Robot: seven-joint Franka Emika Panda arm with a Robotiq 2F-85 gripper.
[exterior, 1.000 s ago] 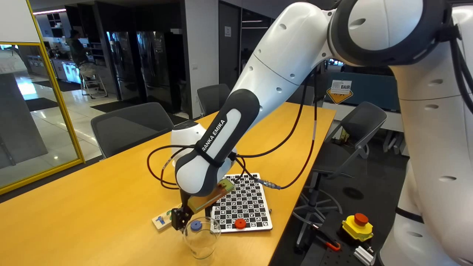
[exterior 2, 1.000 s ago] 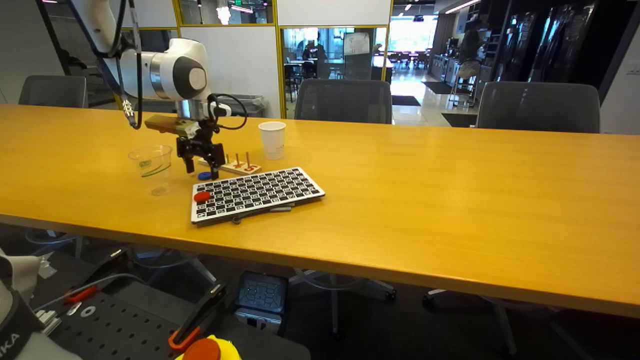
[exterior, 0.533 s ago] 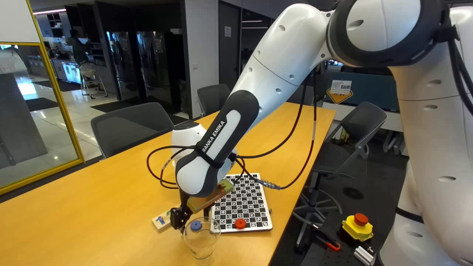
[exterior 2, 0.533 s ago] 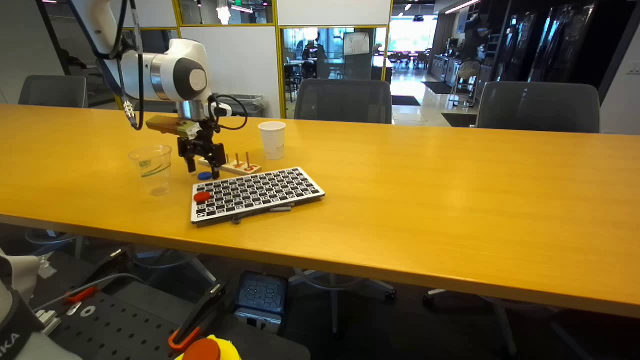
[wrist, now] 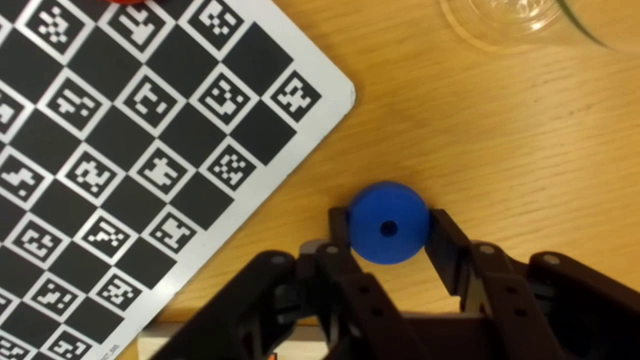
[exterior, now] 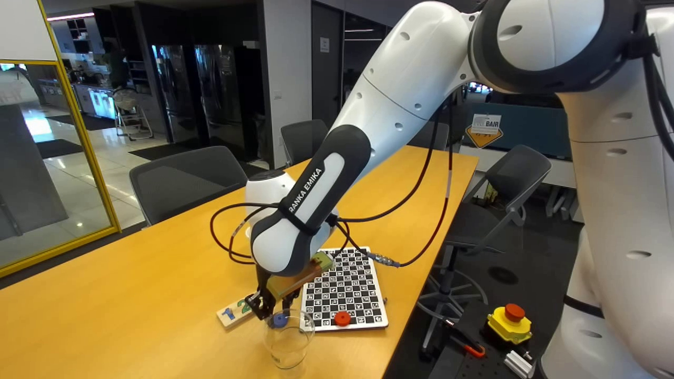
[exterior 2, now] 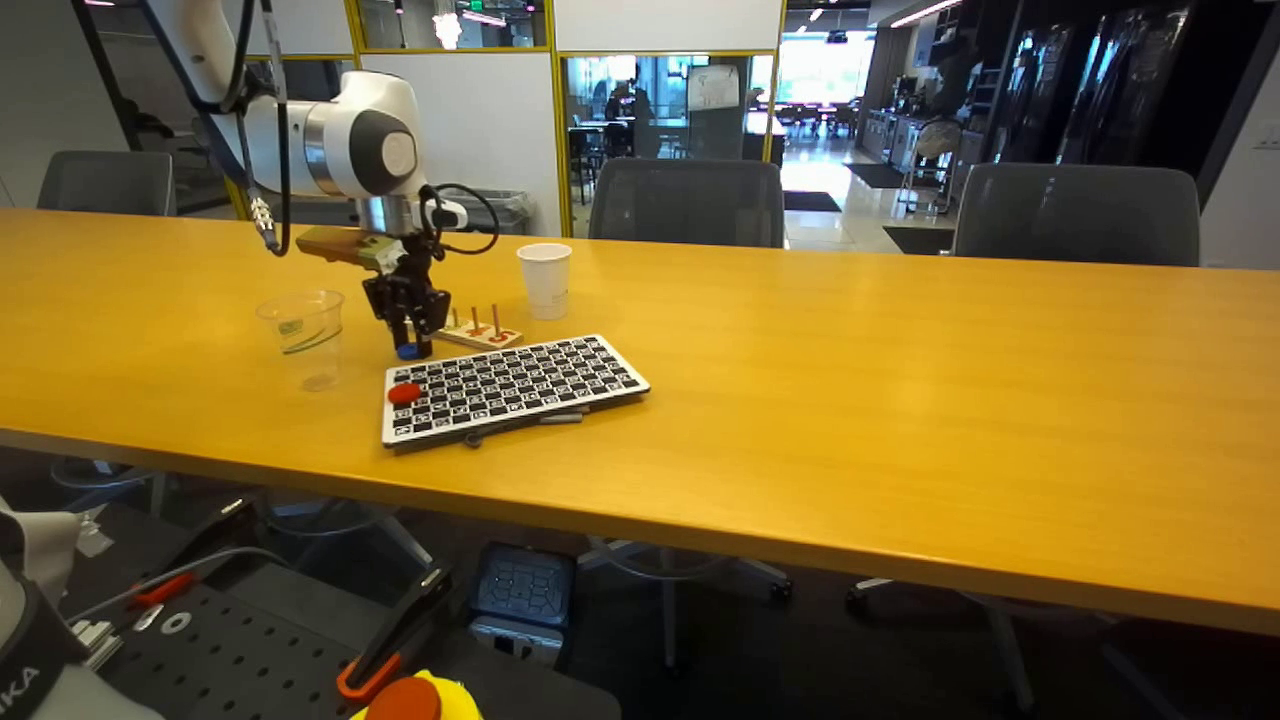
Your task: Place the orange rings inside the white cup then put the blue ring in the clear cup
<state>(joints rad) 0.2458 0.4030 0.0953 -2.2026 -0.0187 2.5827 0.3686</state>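
Moved since the earlier frame: fingertips [wrist: 338, 224] of the gripper [exterior 2: 411, 344], drawn in from a wide straddle to touch both sides of the blue ring [wrist: 389, 210].

Blue ring, one: round, so no long axis to match; centre hole facing up; just beside the long edge of the checkered board [exterior 2: 515, 385], near a corner. It is not lifted off the table [exterior 2: 850, 400].

Gripper, the only one: closed to the ring's width and holding it — the ring lies directly between the fingertips.

Clear cup [exterior 2: 303, 332], upright: off that same corner of the board, farther out than the ring, near but apart. The coming move turns on this: the cup's mouth stands higher than the ring, so a lift past the rim, then a carry outward beyond the corner, seems called for.

Orange ring [exterior: 342, 319], one in sight: flat on the board, by the short edge at that corner's end — by the task's order, likely an item undone.

Peg stand [exterior 2: 485, 340], wooden, numbered: near the board's long edge, on the blue ring's side.

White cup [exterior 2: 545, 285], upright: farther off that long edge; contents not visible.
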